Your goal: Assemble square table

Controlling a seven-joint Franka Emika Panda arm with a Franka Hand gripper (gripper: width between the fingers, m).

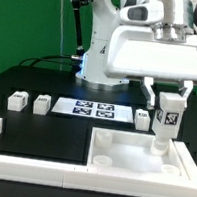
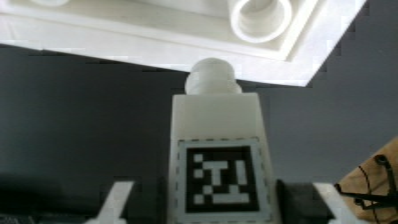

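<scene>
The square table's white slab [image 1: 129, 159] lies at the front, on the exterior view's right, rim up; a round corner socket [image 2: 267, 12] shows in the wrist view. My gripper [image 1: 167, 108] is shut on one white tagged leg [image 1: 167, 118], held upright with its rounded tip [image 2: 214, 72] pointing down at the slab's far right corner. In the wrist view the tip lies against the slab's edge [image 2: 160, 45], beside the socket rather than over it. The leg [image 2: 219, 150] stands between my fingers [image 2: 121, 200]. Three more legs [image 1: 17, 101], [image 1: 41, 104], [image 1: 144, 117] rest on the black table.
The marker board [image 1: 90, 110] lies flat between the loose legs, in front of the robot's base [image 1: 96, 66]. A low white border rail [image 1: 28, 162] runs along the front and up the exterior view's left side.
</scene>
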